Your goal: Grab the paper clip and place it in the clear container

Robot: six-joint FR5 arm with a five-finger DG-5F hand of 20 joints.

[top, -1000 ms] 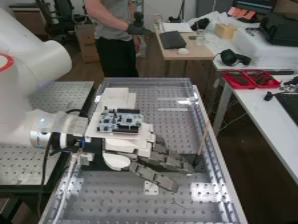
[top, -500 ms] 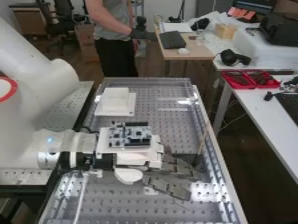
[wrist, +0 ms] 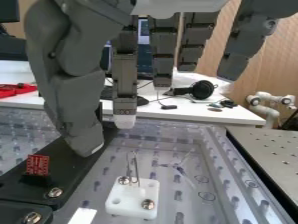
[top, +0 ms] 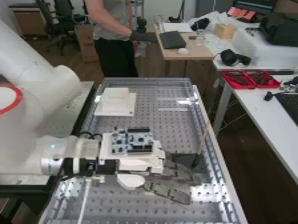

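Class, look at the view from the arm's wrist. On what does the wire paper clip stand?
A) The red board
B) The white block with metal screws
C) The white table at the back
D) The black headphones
B: the paper clip rises upright from the top of the white block.

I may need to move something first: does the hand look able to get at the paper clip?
Probably yes: the hand's fingers look open, and the paper clip stands upright on its white block with nothing seen covering it.
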